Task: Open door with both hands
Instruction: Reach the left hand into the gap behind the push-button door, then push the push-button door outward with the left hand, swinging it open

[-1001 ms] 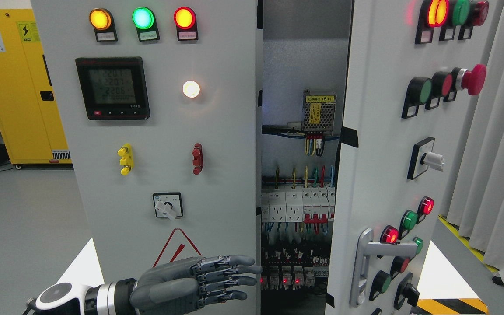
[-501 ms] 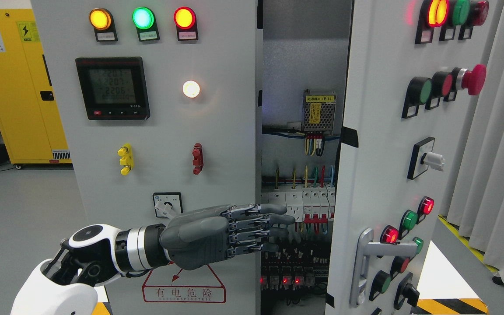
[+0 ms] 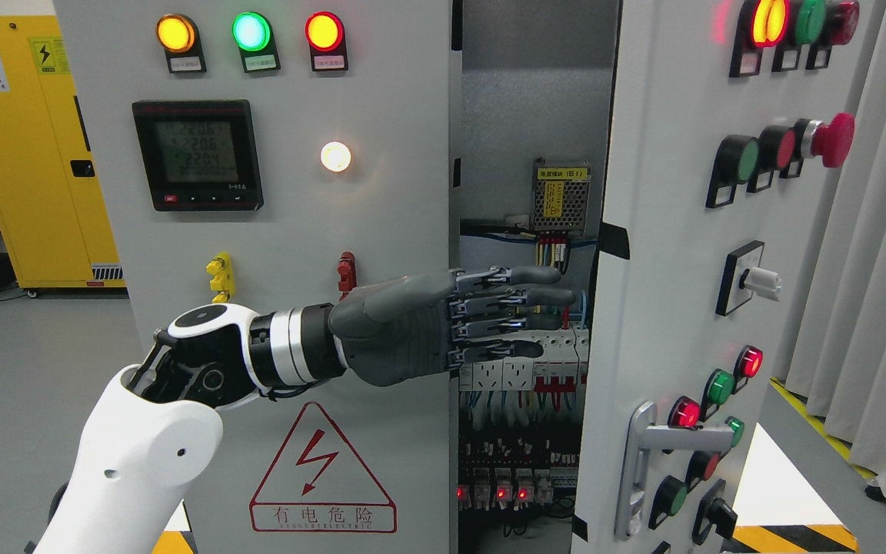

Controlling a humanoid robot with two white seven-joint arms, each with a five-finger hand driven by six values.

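Across the gap beside the grey metal cabinet's left door [image 3: 381, 192], the left robot hand [image 3: 443, 327] reached with straight, empty fingers [image 3: 535, 273].

The left hand [image 3: 443, 327] reached from the lower left across the left door [image 3: 274, 231], its fingers [image 3: 524, 296] straight and loose in the gap beside that door's edge. Right of that gap the right door [image 3: 666, 308] stood ajar, wiring showing between them

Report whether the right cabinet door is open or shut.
Open: the right door is swung outward, exposing breakers and wiring in the gap beside the left door.
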